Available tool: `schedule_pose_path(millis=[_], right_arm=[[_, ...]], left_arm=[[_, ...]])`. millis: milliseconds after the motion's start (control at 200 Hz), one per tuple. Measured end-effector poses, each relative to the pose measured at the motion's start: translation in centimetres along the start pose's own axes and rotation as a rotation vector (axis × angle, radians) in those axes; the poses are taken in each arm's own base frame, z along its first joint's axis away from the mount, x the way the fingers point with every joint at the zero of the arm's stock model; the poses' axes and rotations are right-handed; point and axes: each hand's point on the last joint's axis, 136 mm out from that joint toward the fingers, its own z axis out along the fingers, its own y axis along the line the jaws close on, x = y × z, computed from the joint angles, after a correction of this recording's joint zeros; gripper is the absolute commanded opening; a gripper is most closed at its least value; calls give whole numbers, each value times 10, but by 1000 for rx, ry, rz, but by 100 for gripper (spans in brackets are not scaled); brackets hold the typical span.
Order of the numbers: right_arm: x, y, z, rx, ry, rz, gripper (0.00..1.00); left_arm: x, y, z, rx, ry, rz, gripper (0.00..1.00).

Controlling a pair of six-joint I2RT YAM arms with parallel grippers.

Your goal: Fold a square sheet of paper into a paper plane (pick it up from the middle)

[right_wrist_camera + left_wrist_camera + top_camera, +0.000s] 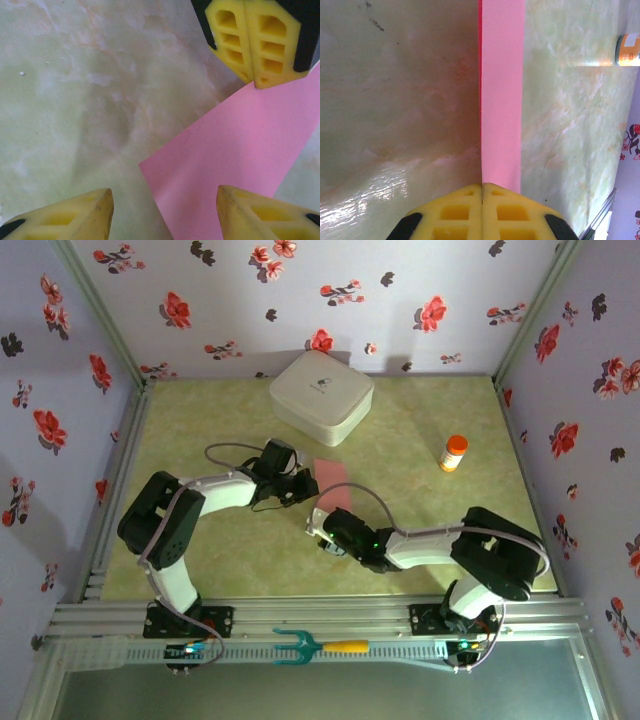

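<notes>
The pink square sheet of paper (335,485) lies mid-table between my two grippers. My left gripper (300,483) is shut on the sheet's left edge; in the left wrist view its yellow fingers (465,210) meet around the paper (501,90), which runs away from them as a narrow strip. My right gripper (164,192) stands open over the sheet's near corner (230,150), one finger on either side and neither touching it. The left gripper's shut fingers (255,40) pinch the paper's far edge in the right wrist view. The paper plane is out of view.
A white rounded box (320,395) sits at the back centre. An orange-capped bottle (453,453) stands to the right, also in the left wrist view as a bottle (627,50). A teal fork-shaped tool (310,645) lies on the front rail. Flowered walls enclose the table.
</notes>
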Motion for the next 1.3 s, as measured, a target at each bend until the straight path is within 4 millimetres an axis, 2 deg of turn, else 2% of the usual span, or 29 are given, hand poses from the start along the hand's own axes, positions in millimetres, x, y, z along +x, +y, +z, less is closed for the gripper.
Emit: schedule_pose_path(millis=[130,530,710,1040,1300], right_arm=[[-4,-3,1,43,-12,-11,53],[-15,-14,-5,98,-61,28,30],[-10,-14,-6,103,-54,41,26],[-13,-16,-7,106,-69,73,22],[-13,-16,-7,104,-70,85,7]], left_arm=[[0,0,0,0,0,0,0],[0,0,0,0,0,0,0],[0,0,0,0,-1,-1,0],[0,0,0,1,-1,-3,0],[0,0,0,0,0,-4,0]])
